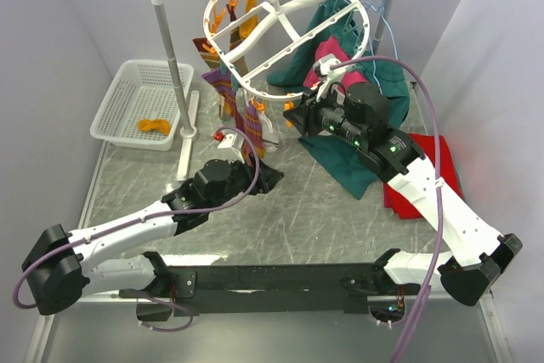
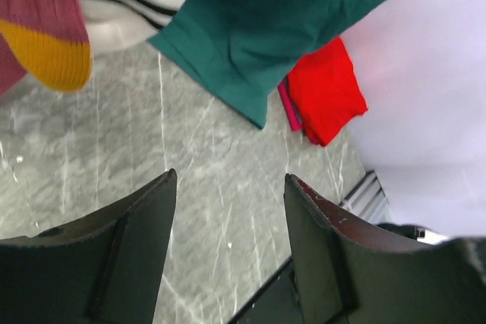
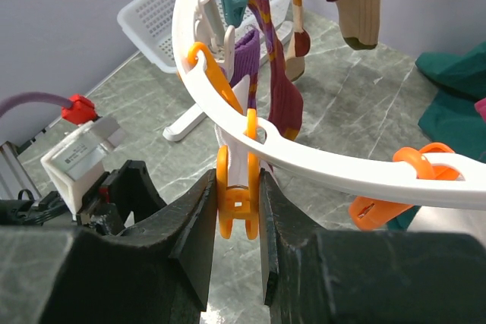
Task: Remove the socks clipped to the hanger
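The white oval hanger hangs from the rack pole, with several striped socks clipped along its left rim. In the right wrist view the rim crosses the frame, with purple and maroon socks behind it. My right gripper is shut on an orange clip under the rim, and a strip of white fabric shows behind that clip. The right gripper also shows in the top view. My left gripper is open and empty low over the table, below a maroon sock with a mustard toe.
A white basket stands at the back left, holding an orange piece. The white rack post stands beside it. Dark green clothes and a red cloth lie on the right of the table. A magenta garment hangs behind the hanger.
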